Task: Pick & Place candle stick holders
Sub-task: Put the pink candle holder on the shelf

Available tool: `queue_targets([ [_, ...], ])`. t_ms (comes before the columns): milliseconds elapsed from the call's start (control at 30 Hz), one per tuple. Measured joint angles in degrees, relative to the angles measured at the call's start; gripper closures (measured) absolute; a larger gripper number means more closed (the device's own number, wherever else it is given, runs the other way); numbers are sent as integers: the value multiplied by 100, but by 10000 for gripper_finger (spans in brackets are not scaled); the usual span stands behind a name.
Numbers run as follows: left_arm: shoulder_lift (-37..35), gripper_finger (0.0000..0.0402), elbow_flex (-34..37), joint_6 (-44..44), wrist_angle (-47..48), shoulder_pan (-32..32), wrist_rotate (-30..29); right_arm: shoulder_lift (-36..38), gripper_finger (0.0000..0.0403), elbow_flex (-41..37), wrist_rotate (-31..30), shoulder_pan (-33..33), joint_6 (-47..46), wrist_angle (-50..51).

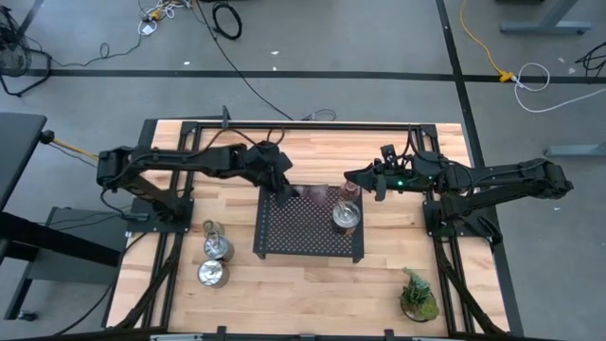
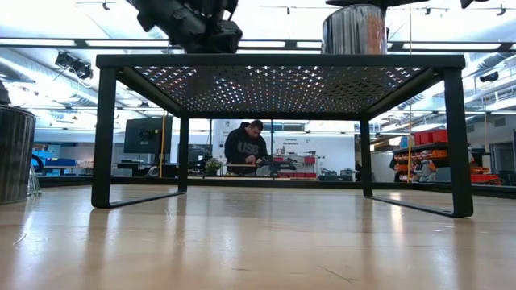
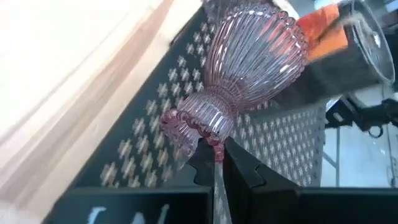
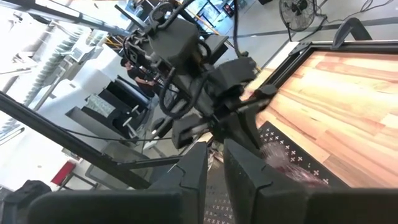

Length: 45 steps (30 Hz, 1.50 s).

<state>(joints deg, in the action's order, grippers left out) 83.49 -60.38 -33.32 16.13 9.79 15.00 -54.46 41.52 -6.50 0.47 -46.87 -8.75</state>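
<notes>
while the left gripper (image 3: 214,152) pinches the ribbed pink glass candle holder (image 3: 249,68) by its rim to set it on the black perforated metal tray (image 1: 294,237), the right gripper (image 1: 352,176) waits slightly open.

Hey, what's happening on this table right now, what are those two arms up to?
The left gripper pinches the frilled rim of a pink glass holder at the far edge of the black tray. The right gripper hangs over the tray's far right corner, near a silver holder already standing on the tray. Two more silver holders wait on the table left of the tray, and a potted plant sits near the front right.
</notes>
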Motion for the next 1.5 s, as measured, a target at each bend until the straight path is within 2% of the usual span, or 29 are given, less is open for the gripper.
queue_targets([
  [67, -152, 389, -16, -6, 185, 8, -31, 0, 351, 0, -2, 0, 0, 0],
  [167, -252, 389, -359, 90, 1147, 2, -181, 0, 351, 0, -7, 0, 1, -9],
  [300, -247, 389, -1322, 449, 2777, -63, -692, 0, 351, 0, -11, 0, 2, -6],
  [467, -175, 389, -2616, 909, 3910, -115, -1380, -2, 351, 0, -13, 0, 89, -10],
  [567, 16, 389, -3257, 1048, 4533, -115, -1563, -2, 351, -1, -13, 0, 105, -11],
  [767, 898, 389, -4293, 1479, 6213, -139, -1928, -2, 351, 0, -13, -4, 179, -15],
  [967, 1771, 389, -4999, 1857, 6356, -327, -1604, -2, 351, 0, -15, -7, 236, -31],
  [1233, 2961, 389, -6440, 2569, 7387, -545, -2021, 0, 351, 0, -15, -48, 238, -28],
  [1400, 3232, 389, -6932, 2795, 7374, -536, -2037, 0, 351, 0, -15, -48, 244, -23],
  [1500, 3293, 389, -6990, 2863, 7386, -527, -2029, 0, 351, 0, -15, -48, 278, -24],
])
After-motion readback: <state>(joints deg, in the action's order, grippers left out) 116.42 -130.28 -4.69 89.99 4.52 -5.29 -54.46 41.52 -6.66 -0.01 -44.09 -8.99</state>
